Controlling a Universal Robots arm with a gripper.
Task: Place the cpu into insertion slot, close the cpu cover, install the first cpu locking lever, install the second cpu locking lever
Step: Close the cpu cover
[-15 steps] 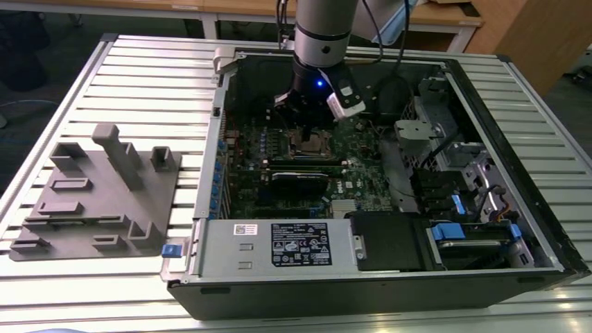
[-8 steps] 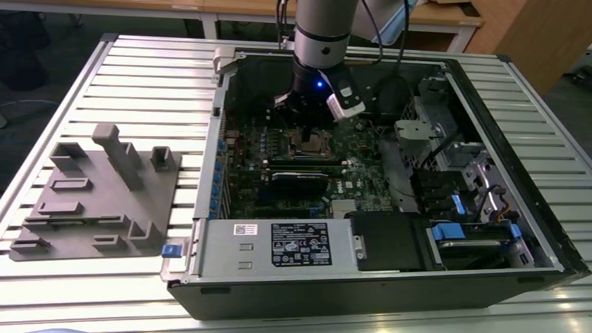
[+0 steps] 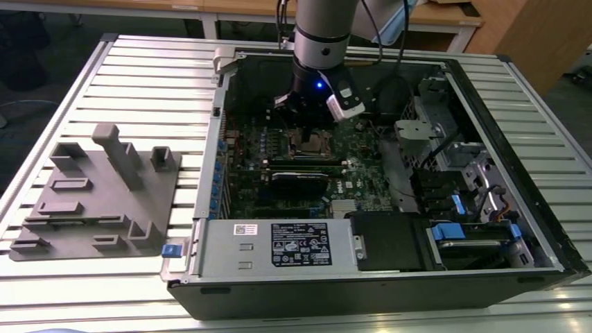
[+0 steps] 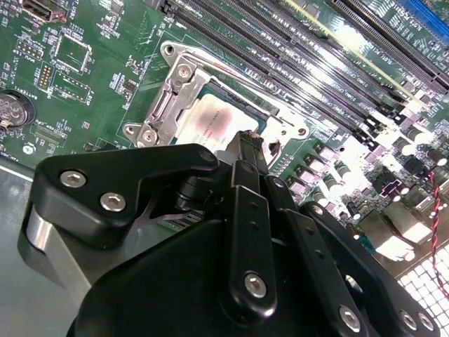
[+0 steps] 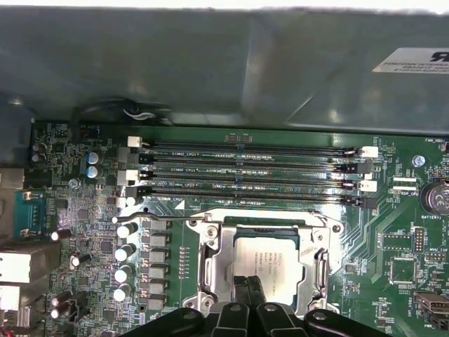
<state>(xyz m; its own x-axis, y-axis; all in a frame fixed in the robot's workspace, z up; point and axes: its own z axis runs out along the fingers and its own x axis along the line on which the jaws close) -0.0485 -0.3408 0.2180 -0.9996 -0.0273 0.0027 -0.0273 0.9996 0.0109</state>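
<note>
The cpu (image 5: 270, 261), a dull silver square, lies flat in the insertion slot (image 5: 242, 230) on the green motherboard. The cpu cover (image 5: 210, 265), a metal frame with a square cut-out, lies down around it. In the second wrist view the cpu (image 4: 210, 119) and cover (image 4: 168, 105) sit just beyond my fingertips. My gripper (image 5: 245, 282) (image 4: 247, 139) is shut with nothing between its fingers, its tips low over the cpu's near edge. A thin locking lever (image 5: 161, 218) runs along one side of the socket and sticks out past it. In the exterior view my gripper (image 3: 310, 128) hangs over the socket (image 3: 312, 144) inside the open computer case.
Long black memory slots (image 5: 245, 172) run beside the socket, and a row of capacitors (image 5: 126, 260) stands at another side. The case's walls (image 3: 218, 139) enclose the board. A drive cage (image 3: 462, 173) is at the exterior view's right. A grey fixture (image 3: 97, 194) lies on the slatted table.
</note>
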